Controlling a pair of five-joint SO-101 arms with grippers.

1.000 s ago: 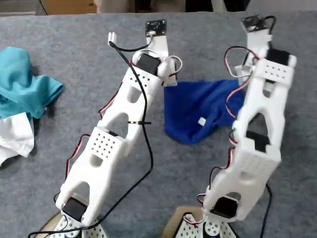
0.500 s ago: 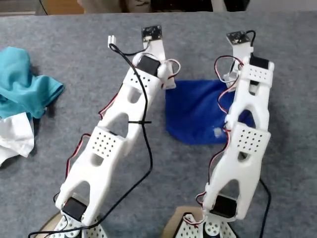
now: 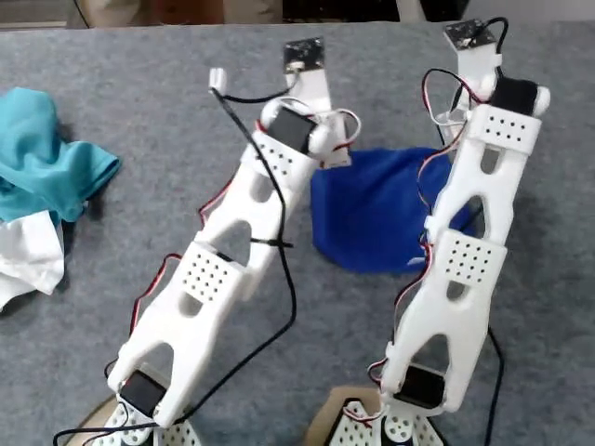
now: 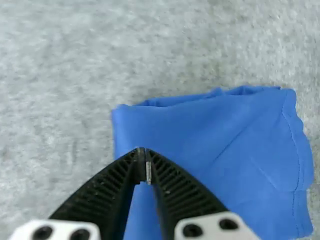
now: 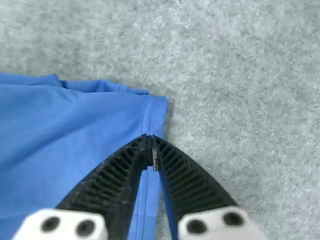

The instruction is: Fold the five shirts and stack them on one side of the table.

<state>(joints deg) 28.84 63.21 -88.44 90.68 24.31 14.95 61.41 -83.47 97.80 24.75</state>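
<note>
Both arms are shifting above the blue shirt (image 3: pixel 372 218), now lying flatter on the tabletop (image 3: pixel 139 93); its fold looks finished. Left claw (image 4: pixel 142 166) and right claw (image 5: pixel 151 145) are hanging pinched closed over it, seemingly empty.

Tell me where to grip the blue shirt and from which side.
Pinch the two far corners of the shirt: left tool on the folded corner, right tool on the hemmed corner. Come down from above, just outside the edge: it lies flat on the table, so only edges offer a bite.
</note>
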